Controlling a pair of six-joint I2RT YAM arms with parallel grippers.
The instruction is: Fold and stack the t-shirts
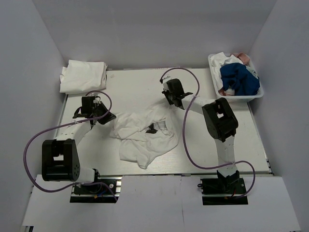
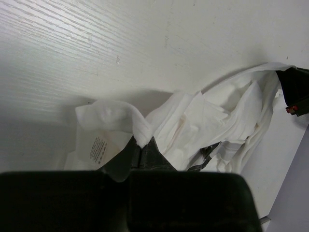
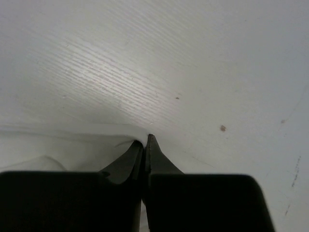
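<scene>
At the table's centre lies the crumpled t-shirt, the left gripper pinching its 9 o'clock edge and the right gripper its 1 o'clock hem, likely to stretch it flat for folding, while a folded t-shirt sits at 11 o'clock.

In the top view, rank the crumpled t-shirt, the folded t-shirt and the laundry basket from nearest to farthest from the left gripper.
1. The crumpled t-shirt, mid-table, its edge in the left gripper.
2. The folded t-shirt, far-left corner.
3. The laundry basket, far-right corner.
</scene>
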